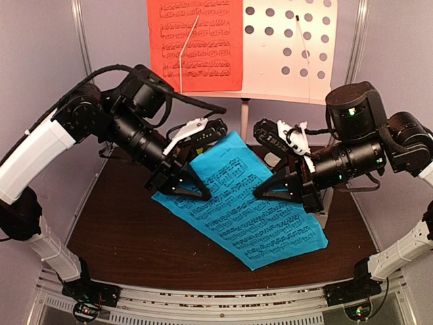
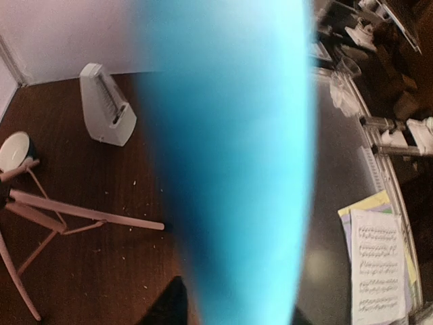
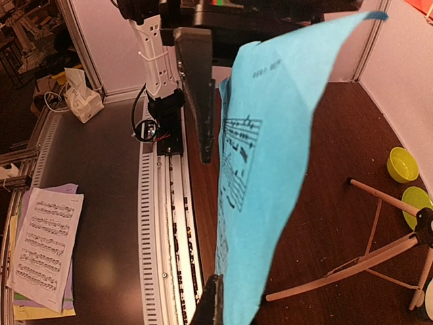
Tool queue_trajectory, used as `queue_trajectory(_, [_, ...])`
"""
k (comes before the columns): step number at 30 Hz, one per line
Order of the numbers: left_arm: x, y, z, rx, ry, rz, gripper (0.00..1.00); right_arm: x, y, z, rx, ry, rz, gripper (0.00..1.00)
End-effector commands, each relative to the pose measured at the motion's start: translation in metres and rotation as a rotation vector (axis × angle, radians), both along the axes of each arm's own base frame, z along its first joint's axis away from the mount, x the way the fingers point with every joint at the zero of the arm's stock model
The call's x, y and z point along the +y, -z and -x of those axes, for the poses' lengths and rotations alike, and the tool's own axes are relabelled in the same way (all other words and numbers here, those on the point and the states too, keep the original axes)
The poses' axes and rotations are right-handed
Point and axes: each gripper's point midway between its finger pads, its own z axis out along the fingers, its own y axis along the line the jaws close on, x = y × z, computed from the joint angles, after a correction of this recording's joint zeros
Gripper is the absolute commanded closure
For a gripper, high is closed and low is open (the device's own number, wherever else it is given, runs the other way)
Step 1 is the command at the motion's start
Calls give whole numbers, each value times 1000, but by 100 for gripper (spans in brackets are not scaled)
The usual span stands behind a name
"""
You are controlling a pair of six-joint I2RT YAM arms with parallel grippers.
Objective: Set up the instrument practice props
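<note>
A cyan sheet-music page (image 1: 243, 203) hangs tilted in the air over the table between both arms. My right gripper (image 1: 264, 191) is shut on the page's right side; in the right wrist view one dark finger (image 3: 208, 306) presses the page (image 3: 270, 169) and the other is hidden behind it. My left gripper (image 1: 196, 189) is at the page's left edge with its jaws apart, and the blurred page (image 2: 230, 169) runs between them. The pale pink music stand (image 1: 291, 47) is at the back, with a red page (image 1: 196, 44) on its left half. A white metronome (image 2: 105, 105) stands on the table.
The stand's tripod legs (image 2: 81, 213) spread across the brown table (image 1: 115, 223). A small white-and-dark bowl (image 2: 15, 150) sits by them. Two lime-green dishes (image 3: 402, 164) lie near the back wall. A stack of printed sheets (image 3: 44, 250) lies beyond the metal rail (image 3: 162, 223).
</note>
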Motion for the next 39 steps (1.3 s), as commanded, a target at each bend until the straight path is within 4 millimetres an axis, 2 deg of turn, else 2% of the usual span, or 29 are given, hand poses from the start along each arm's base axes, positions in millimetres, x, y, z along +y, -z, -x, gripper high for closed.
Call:
queue_trajectory(1, [5,-37,-25,-153,-131,128,48,-15,-40,1,-53,19,-118,100])
queue_trajectory(5, [18,-69,-41,-221,-256,296,30,-31,-73,2,-62,40,-239,100])
queue_trajectory(6, [24,-82,-41,-237,-280,359,27,-35,-79,3,-62,47,-266,100])
queue_trajectory(10, [32,-112,-42,-238,-340,538,23,-52,-104,-1,-78,91,-371,100])
queue_trajectory(12, [31,-121,-42,-218,-352,599,22,-61,-118,-2,-82,111,-434,100])
queue_trajectory(18, [5,-144,-39,-93,-308,760,23,-86,-160,-2,-77,145,-647,100])
queue_trajectory(23, [-28,-164,-23,-43,-218,824,25,-103,-182,-2,-74,168,-756,100])
queue_trajectory(25, [-38,-168,-19,-34,-189,834,29,-108,-186,-2,-72,180,-785,100])
queue_trajectory(28, [-42,-180,-12,-21,-156,877,41,-113,-188,-4,-75,199,-810,100])
queue_trajectory(31, [-45,-188,-10,-7,-140,910,62,-116,-185,-8,-72,223,-829,100])
queue_trajectory(37, [-54,-202,-12,-16,-145,914,96,-118,-181,-15,-64,259,-851,100])
queue_trajectory(39, [-56,-206,-17,-23,-172,912,100,-122,-181,-17,-72,283,-855,100])
